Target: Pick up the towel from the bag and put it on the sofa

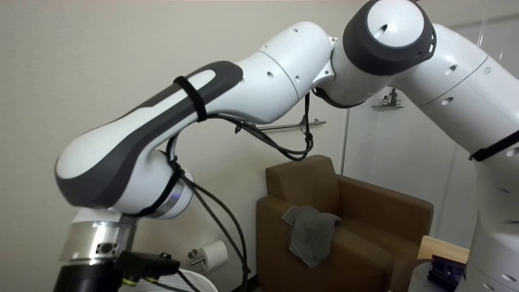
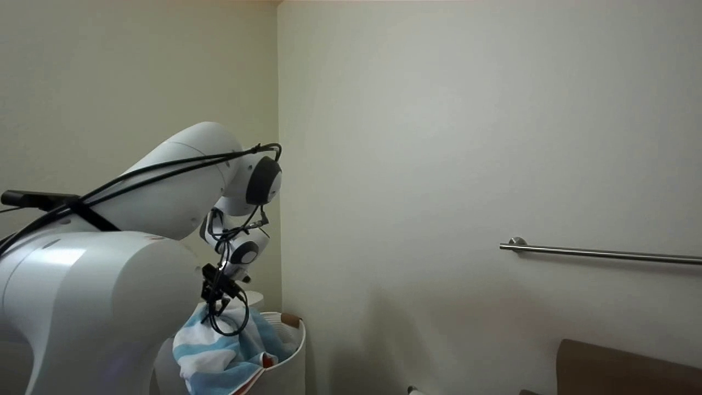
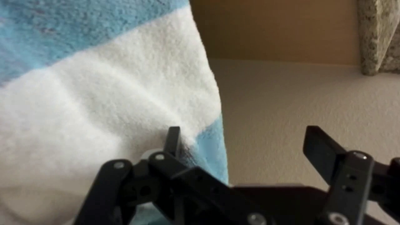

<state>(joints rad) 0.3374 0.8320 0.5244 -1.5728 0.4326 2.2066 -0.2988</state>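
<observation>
Two fingers (image 3: pixel 325 153) of gripper (image 3: pixel 243 134) stand wide apart in wrist view; left one against or above blue-and-white towel (image 3: pixel 134 93), cannot tell which; right one clear of it. In exterior view, that towel lies bunched in white bag (image 2: pixel 288 365), hanging over left side. In exterior view, gray towel (image 1: pixel 314 233) drapes near armrest (image 1: pixel 361 259) of brown sofa (image 1: pixel 300 178).

Dim light, soft shadows on wall (image 2: pixel 428 181)
</observation>
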